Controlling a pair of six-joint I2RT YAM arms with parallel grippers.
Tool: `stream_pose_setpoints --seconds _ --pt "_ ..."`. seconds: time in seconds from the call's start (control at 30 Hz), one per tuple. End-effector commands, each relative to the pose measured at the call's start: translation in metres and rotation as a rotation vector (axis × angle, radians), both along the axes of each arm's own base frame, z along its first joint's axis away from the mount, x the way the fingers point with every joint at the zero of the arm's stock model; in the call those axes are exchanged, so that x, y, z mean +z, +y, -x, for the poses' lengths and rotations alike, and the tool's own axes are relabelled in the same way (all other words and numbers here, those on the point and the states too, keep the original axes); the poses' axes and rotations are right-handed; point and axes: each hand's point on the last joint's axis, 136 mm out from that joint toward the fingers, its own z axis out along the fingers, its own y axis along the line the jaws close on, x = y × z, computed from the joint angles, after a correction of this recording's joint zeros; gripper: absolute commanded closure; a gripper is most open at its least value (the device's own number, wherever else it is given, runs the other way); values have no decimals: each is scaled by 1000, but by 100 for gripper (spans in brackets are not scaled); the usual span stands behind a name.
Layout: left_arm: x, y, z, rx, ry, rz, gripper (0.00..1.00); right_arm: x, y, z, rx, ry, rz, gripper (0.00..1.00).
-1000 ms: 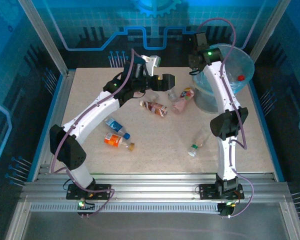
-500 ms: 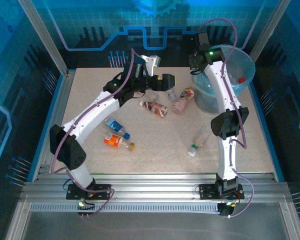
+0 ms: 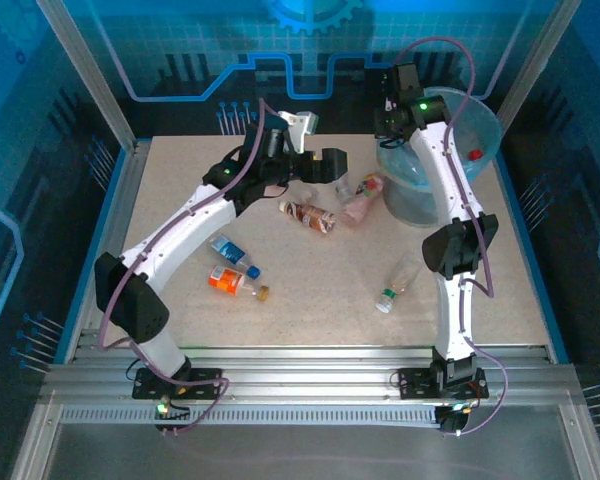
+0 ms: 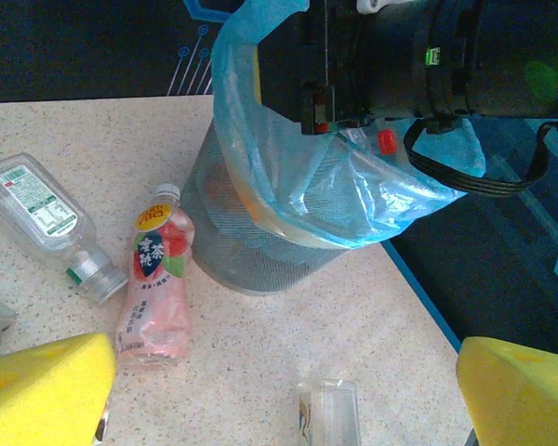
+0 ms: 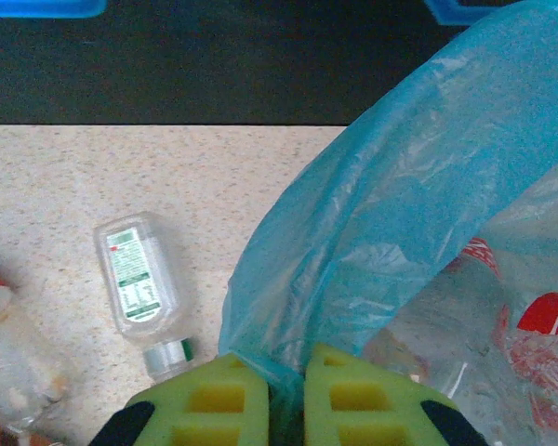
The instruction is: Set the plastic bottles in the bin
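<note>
**Bin** [image 3: 405,205] – far right of the table [image 3: 500,300], near its right edge and back corner; red cap [image 3: 474,155] inside.
**Right tool** [image 5: 286,404] – clenched on a fold of the blue bag [image 5: 400,214] at the bin's left rim.
**Left tool** [image 3: 330,165] – released, yellow pads [image 4: 42,390] wide apart, above the table left of the bin.
**Plastic bottles on the table:**
- Pink bottle [image 4: 153,279], just beside the bin's base.
- Clear green-label bottle [image 4: 46,218], next to the pink one.
- Brown-label bottle [image 3: 310,214], mid-table.
- Blue-label bottle [image 3: 232,250] and orange bottle [image 3: 228,281], together at left.
- Green-capped bottle [image 3: 393,287], alone at near right.

**Open room:** bare table along the near edge and in the far left corner.
**Change over one second:** right tool, pinched rim and red cap have shifted slightly left, and the left tool slightly left too. The near bottles lie as before.
</note>
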Motion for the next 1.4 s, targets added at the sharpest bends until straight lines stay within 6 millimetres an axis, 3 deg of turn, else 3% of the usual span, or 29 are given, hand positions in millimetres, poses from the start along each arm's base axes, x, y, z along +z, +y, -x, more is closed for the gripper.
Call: stream_pose_setpoints --seconds 0.0,0.37,0.83,0.9,1.0,1.17,1.23,1.37 --pt "17 11 5 32 -30 19 5 14 34 7 106 -27 -85 98" --pt "19 22 14 56 -40 10 5 19 91 24 260 -29 -210 99" --pt "17 40 31 97 -41 5 5 12 128 48 355 7 -202 98" --pt "14 43 34 103 -38 -2 5 11 125 48 345 9 -185 88" --pt "13 51 40 119 -40 -15 5 14 115 49 317 7 -147 52" --pt "13 68 55 156 -51 -31 5 32 106 55 291 -20 -117 15" --pt "14 76 62 171 -60 -35 5 42 104 58 282 -41 -97 9" --pt "16 94 78 200 -84 -55 5 69 102 68 272 -108 -55 8"
